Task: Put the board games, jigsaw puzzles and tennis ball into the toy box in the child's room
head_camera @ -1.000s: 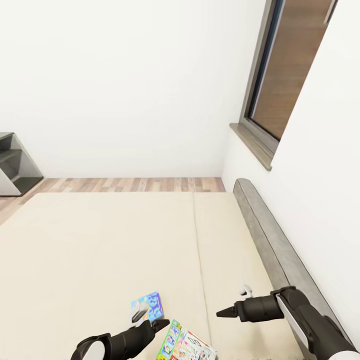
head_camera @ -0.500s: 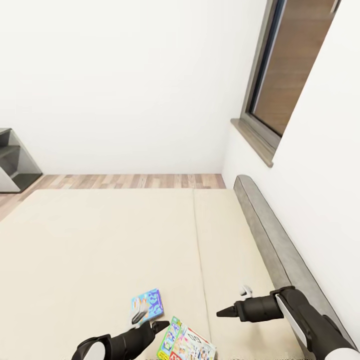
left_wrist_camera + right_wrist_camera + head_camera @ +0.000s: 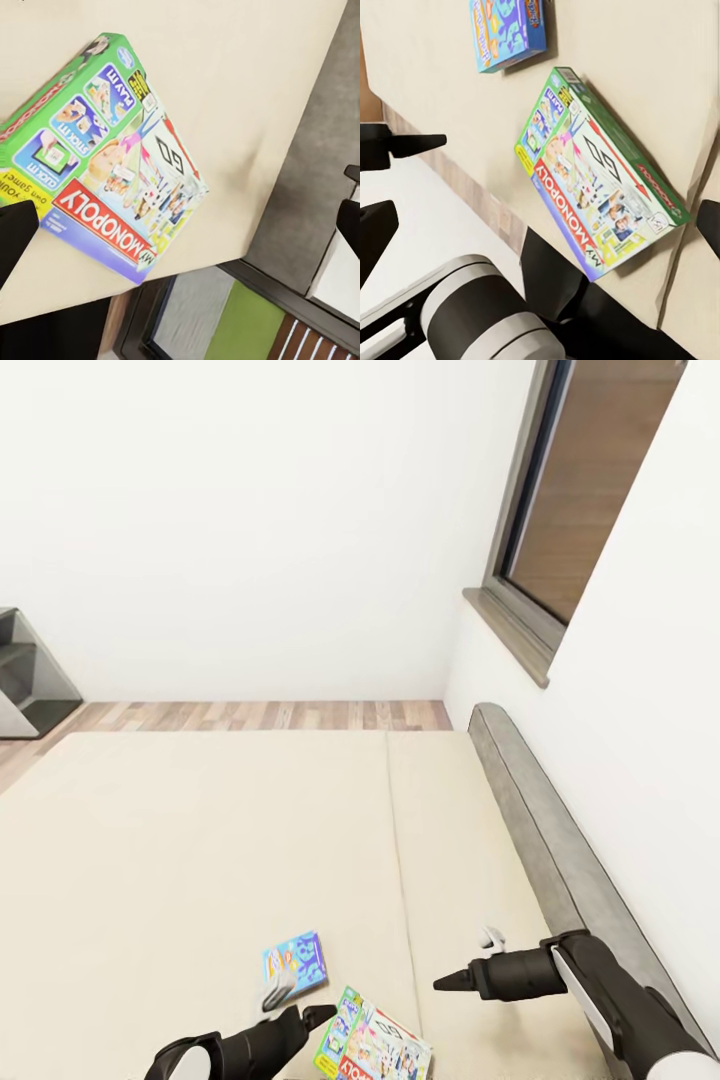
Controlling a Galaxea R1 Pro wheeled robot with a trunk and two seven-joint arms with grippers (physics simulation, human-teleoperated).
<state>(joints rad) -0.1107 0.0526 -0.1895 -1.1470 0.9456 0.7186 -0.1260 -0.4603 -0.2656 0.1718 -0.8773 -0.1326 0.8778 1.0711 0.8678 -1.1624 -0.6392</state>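
1. Whole head view has slid since a second ago: the shelf at the left edge and the floor strip sit differently, and more of the near bed (image 3: 200, 840) shows. That reads as camera or base motion, not the games moving.
2. Blue game (image 3: 295, 965) lies flat on the mattress, just ahead of the left gripper (image 3: 312, 1015). The Monopoly box (image 3: 375, 1048) lies beside it, nearer the robot, close to the bed's near edge; part of it is cut off at the frame bottom.
3. Left gripper hangs low, beside the Monopoly box and just short of the blue game. Its jaws stand wide with nothing between them; in the left wrist view the Monopoly box (image 3: 105, 157) fills the gap between the dark fingertips.
4. Right gripper (image 3: 447, 984) hovers above the mattress near the headboard (image 3: 540, 840), well apart from both games. Jaws spread, empty.
5. Judgement: this is the approach. No game is gripped yet, and the toy box trip remains.
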